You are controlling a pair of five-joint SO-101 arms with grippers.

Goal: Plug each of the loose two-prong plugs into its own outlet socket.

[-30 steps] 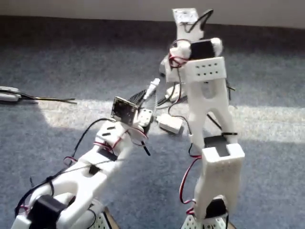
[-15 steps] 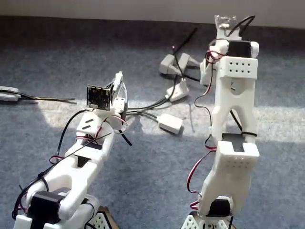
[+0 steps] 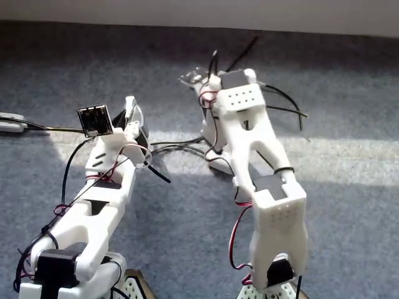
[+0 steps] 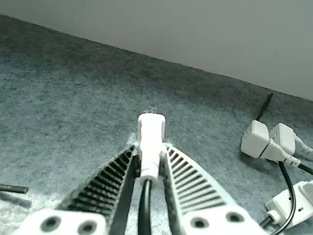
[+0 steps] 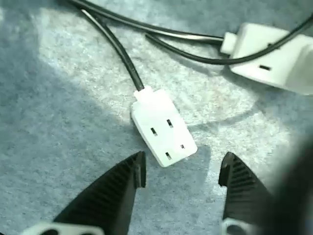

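Observation:
My left gripper (image 4: 150,149) is shut on a white two-prong plug (image 4: 150,137) with a black cord, held off the carpet. In the high view that gripper (image 3: 132,111) is up at the left. My right gripper (image 5: 182,161) hangs open just above a white outlet socket block (image 5: 164,127) lying on the carpet with its slots facing up. A second white socket (image 5: 274,54) lies beyond it among black cords. In the high view the right arm (image 3: 246,124) leans over these sockets and covers most of them; one white corner (image 3: 218,165) shows.
Grey carpet all around, with a sunlit band across the middle. Joined white connectors (image 4: 266,142) and another white piece (image 4: 293,203) lie off to one side in the left wrist view. A white block with a dark cable (image 3: 9,123) sits at the far left edge. A pale wall runs along the back.
The left gripper carried its plug left, away from the sockets. The right arm swung right, then came back left and bent down over the socket block.

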